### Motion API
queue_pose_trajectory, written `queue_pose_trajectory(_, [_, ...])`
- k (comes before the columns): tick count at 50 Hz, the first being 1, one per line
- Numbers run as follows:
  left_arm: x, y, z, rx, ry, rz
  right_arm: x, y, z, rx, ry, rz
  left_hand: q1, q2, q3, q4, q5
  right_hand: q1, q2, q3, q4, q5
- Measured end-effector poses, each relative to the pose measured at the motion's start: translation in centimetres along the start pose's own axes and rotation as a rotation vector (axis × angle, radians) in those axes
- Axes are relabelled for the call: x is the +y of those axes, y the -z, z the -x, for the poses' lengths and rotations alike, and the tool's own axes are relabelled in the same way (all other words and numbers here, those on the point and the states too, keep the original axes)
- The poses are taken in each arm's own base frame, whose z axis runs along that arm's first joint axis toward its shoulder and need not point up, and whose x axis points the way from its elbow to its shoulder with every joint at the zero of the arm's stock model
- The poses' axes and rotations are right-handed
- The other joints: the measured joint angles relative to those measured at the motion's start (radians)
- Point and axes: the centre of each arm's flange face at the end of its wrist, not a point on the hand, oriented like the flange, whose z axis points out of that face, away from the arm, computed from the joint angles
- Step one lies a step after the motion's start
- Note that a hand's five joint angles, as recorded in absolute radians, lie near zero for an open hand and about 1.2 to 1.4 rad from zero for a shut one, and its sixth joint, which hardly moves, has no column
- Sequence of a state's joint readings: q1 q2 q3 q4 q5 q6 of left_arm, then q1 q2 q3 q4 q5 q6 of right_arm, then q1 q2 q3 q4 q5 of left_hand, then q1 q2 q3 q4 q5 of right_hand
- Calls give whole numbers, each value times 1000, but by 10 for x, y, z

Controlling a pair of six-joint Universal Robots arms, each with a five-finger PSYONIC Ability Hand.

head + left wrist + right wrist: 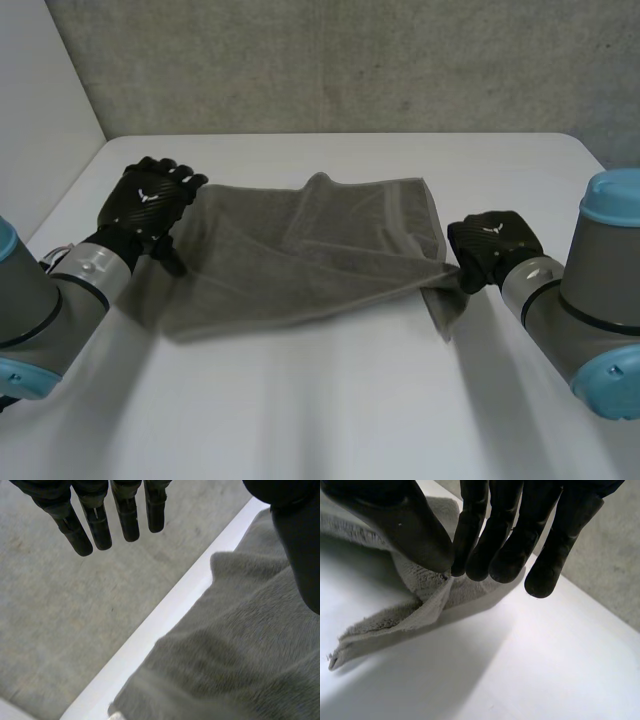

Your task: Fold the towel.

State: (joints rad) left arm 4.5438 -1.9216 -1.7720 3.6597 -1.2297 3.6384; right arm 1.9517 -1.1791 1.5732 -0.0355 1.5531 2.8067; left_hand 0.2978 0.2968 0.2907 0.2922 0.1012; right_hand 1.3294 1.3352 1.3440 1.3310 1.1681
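While right hand point(495, 245) pinches towel point(300, 258) at right edge, left hand point(150, 202) spread by left edge, white emblems point(147, 194) on backs.

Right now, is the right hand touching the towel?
Touching. The right wrist view shows the right hand pinching the towel between its thumb and fingers, holding that part up off the table.
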Motion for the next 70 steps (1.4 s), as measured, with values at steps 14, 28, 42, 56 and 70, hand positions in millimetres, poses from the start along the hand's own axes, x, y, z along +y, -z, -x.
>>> queue_pose_trajectory(14, [5,62,20,-136,46,165,17,-5,13,-37,-22,29,332,326,339,344,352,0,0,0,0,0])
queue_pose_trajectory(28, [20,116,-24,111,245,357,22,-7,15,-41,-17,38,510,511,517,516,527,0,0,0,0,0])
queue_pose_trajectory(42, [43,88,-24,144,265,375,26,-7,16,-42,-10,37,494,495,502,500,517,0,0,0,0,0])
queue_pose_trajectory(56, [59,60,-26,146,243,371,31,-5,18,-45,-5,43,500,505,509,508,523,0,0,0,0,0])
queue_pose_trajectory(70, [66,43,-20,117,228,372,33,-5,18,-46,0,42,663,669,673,671,681,0,0,0,0,0])
